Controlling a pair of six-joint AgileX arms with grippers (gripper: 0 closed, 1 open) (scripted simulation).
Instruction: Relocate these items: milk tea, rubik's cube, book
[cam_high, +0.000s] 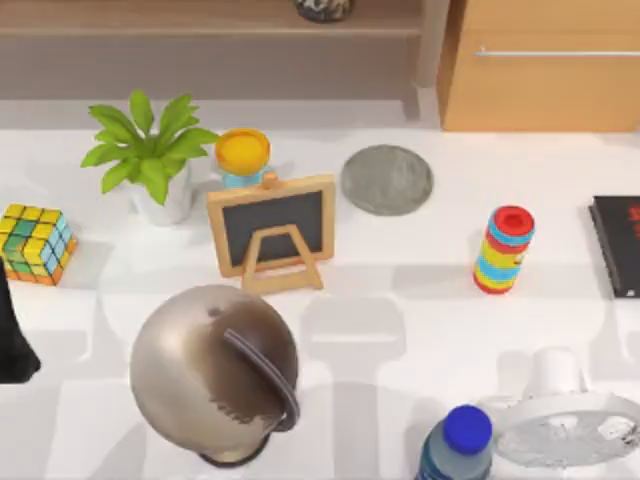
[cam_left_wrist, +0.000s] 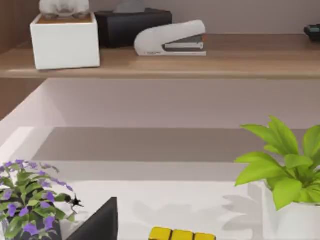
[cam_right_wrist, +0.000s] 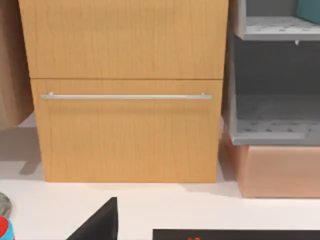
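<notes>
Rubik's cube (cam_high: 37, 244) sits on the counter's (cam_high: 400, 300) left side, just ahead of the left pincer (cam_left_wrist: 95, 225), presumably lined up for pickup. Cannot tell that pincer's opening or hold. Milk tea: unseen.

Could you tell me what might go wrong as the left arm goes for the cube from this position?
The small cube of yellow, green, blue and orange squares sits on the table's left side, and a sideways nudge could push it away.

The leafy green plant in a white pot stands close beside it, and a wide approach might clip its leaves.

A pot of purple flowers also appears close in the left wrist view, leaving little room.
</notes>
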